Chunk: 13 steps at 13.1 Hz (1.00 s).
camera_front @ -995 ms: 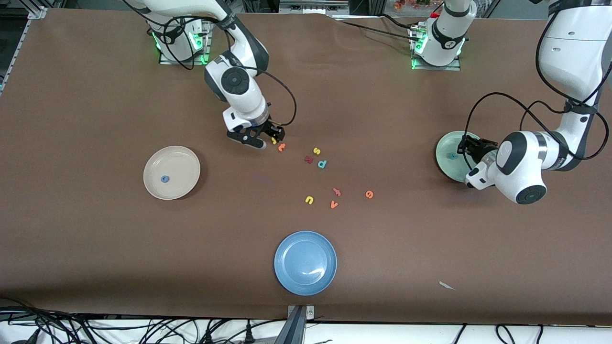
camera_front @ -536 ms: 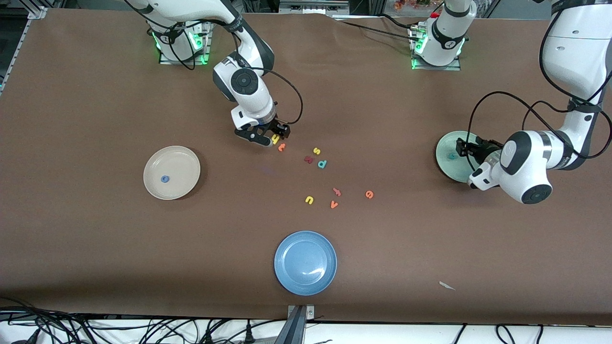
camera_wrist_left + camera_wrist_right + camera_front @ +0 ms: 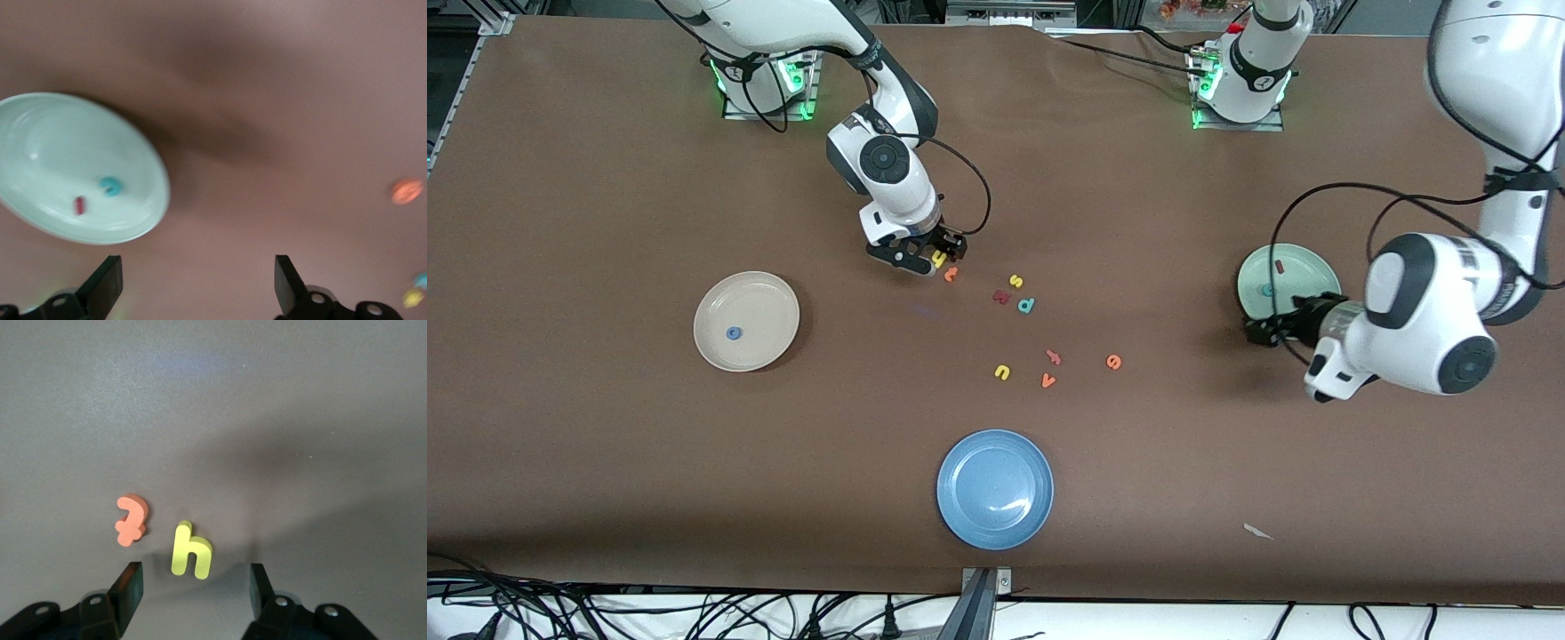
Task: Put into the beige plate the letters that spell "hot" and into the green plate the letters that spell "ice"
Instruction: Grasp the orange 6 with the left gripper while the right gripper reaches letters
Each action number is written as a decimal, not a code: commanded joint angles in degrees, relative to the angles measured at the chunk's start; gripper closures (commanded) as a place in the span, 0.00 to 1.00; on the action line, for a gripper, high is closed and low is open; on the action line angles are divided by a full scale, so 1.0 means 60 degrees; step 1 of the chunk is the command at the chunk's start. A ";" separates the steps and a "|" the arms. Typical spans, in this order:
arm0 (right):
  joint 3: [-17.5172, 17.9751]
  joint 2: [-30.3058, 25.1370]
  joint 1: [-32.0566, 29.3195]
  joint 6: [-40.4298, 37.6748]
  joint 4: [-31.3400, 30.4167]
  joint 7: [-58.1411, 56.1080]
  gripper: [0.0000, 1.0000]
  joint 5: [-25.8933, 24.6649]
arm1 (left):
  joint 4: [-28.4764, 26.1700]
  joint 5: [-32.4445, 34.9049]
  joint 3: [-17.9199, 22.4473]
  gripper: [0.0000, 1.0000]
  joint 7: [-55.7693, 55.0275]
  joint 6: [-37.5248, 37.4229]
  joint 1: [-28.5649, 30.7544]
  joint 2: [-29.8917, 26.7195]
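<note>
Two letters wait under the right hand (image 3: 193,587), its jaws spread around the yellow "h" (image 3: 191,551), the orange "t" (image 3: 130,519) just beside. Close squarely, sparing the "t". Left hand (image 3: 193,283) hangs released near the green plate (image 3: 143,160), apparently empty.

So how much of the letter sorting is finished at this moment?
Done: the blue ring-shaped "o" lies in the round beige plate; the teal "c" and dark red bar "i" lie in the round mint-green plate.

In hand: the right tool, open, is over the yellow "h". The left tool, open and empty, is beside the green plate.

Left: "h", orange "t", orange "e", and the other letters scattered on the table.
</note>
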 commanded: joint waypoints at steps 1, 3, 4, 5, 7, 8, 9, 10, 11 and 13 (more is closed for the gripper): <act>-0.0026 0.0013 0.0074 0.0203 -0.0209 0.0109 0.32 -0.0287 | 0.0194 -0.0145 0.0084 0.00 -0.1900 0.1708 -0.0810 0.0594; -0.0041 0.0013 0.0074 0.0203 -0.0224 0.0109 0.41 -0.0302 | 0.0194 -0.0087 0.0098 0.00 -0.2517 0.2864 -0.1470 0.0961; -0.0041 0.0042 0.0074 0.0217 -0.0224 0.0109 0.46 -0.0302 | 0.0194 -0.0072 0.0098 0.01 -0.2766 0.3451 -0.1633 0.1123; -0.0041 0.0057 0.0074 0.0217 -0.0224 0.0109 0.47 -0.0302 | 0.0194 -0.0072 0.0098 0.01 -0.2957 0.4066 -0.1837 0.1313; -0.0041 0.0101 0.0074 0.0276 -0.0224 0.0095 0.51 -0.0302 | 0.0194 0.0059 0.0171 0.03 -0.3353 0.4817 -0.2349 0.1650; -0.0041 0.0115 0.0074 0.0291 -0.0224 0.0095 0.51 -0.0302 | 0.0194 0.0292 0.0201 0.06 -0.3442 0.4819 -0.2526 0.1724; -0.0041 0.0116 0.0074 0.0291 -0.0224 0.0095 0.51 -0.0302 | 0.0179 0.0512 0.0186 0.10 -0.3617 0.4819 -0.2586 0.1797; -0.0041 0.0116 0.0074 0.0291 -0.0224 0.0095 0.51 -0.0302 | 0.0179 0.0645 0.0186 0.13 -0.3807 0.4833 -0.2746 0.1871; -0.0041 0.0116 0.0074 0.0276 -0.0209 0.0080 0.50 -0.0302 | 0.0179 0.0660 0.0201 0.15 -0.4012 0.4834 -0.2922 0.1944; -0.0055 0.0116 0.0074 0.0276 -0.0209 0.0051 0.47 -0.0316 | 0.0165 0.0690 0.0201 0.19 -0.4247 0.4833 -0.3069 0.1974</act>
